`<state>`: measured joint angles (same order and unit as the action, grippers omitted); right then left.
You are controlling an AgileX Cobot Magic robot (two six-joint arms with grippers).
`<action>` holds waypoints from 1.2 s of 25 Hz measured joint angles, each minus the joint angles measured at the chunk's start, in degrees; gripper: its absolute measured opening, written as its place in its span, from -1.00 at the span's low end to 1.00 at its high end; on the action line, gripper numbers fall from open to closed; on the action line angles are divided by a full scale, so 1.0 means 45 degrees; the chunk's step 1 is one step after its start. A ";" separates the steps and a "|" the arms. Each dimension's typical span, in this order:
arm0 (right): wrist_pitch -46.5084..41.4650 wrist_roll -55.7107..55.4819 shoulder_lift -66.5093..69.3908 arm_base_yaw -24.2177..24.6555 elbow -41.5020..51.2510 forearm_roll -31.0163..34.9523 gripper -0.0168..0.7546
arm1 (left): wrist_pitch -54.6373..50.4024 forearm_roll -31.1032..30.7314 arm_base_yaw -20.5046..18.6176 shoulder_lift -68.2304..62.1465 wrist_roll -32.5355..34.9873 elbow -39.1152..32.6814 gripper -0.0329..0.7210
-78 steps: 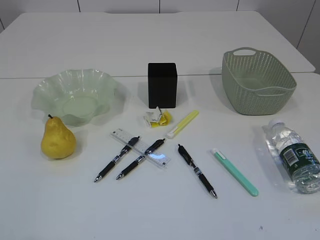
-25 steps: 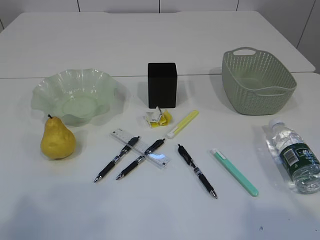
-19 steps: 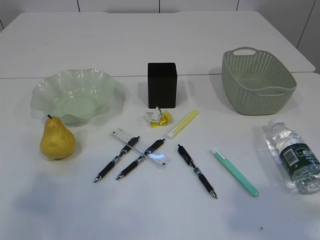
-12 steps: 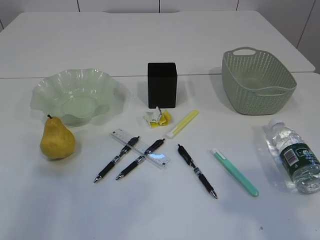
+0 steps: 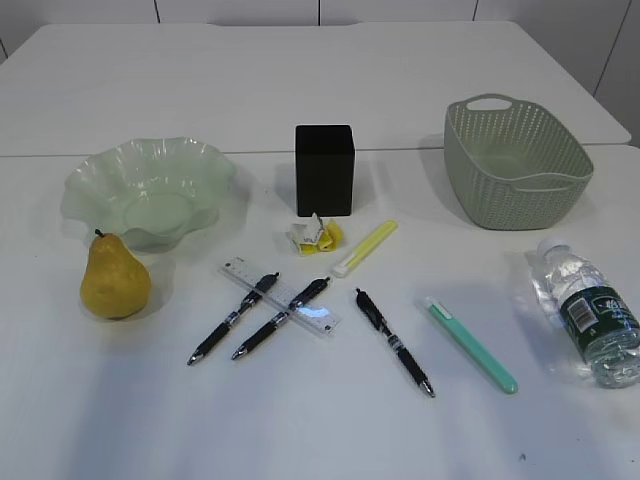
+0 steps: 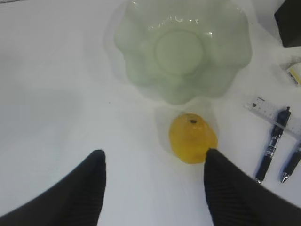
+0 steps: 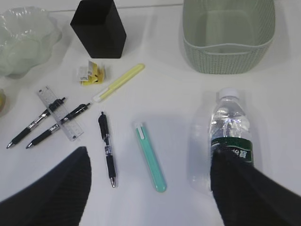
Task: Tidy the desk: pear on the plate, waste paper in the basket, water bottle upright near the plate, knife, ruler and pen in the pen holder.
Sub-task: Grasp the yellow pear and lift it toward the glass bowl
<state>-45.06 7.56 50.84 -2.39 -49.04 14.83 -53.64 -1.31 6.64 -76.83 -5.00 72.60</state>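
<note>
The pear (image 5: 115, 279) stands at the left of the exterior frame, just in front of the plate (image 5: 100, 175), stem up. In the left wrist frame it sits a little right of centre, with the left gripper (image 6: 153, 165) above it, jaws apart and empty. The right-hand finger (image 6: 235, 193) looks nearly over the fruit's edge, so I'd worry a straight drop clips it and rolls it toward the pens (image 6: 273, 141) and ruler (image 6: 270, 110) at the right edge. It's round and smooth, so an off-centre pinch could squirt it out.

At the far right of the exterior frame the bottle (image 5: 590, 310) lies on its side below the basket (image 5: 515, 165). The right gripper (image 7: 148, 183) hangs spread and empty, one finger overlapping the label in its frame. A nudge there could set the bottle rolling toward the table edge or into the green knife (image 7: 150, 155).

The holder (image 5: 324, 169) and paper (image 5: 315, 236) sit mid-frame, well clear of both.
</note>
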 joint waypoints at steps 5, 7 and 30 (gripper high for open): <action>-0.0164 0.0225 0.0686 0.0000 -0.0119 0.0052 0.56 | -0.0339 0.0291 0.0348 -0.2584 0.0000 0.1160 0.41; -0.0164 0.0278 0.0775 0.0000 -0.0119 0.0070 0.56 | -0.0314 0.0493 0.0346 -0.3541 0.0000 0.1386 0.55; -0.0090 0.0330 0.1386 0.0000 -0.0176 0.0078 0.56 | 0.0196 0.1343 0.1342 -0.7891 -0.0585 0.2446 0.71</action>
<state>-45.47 9.05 57.08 -2.39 -49.83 15.18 -52.76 4.73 12.68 -112.33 -7.63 83.61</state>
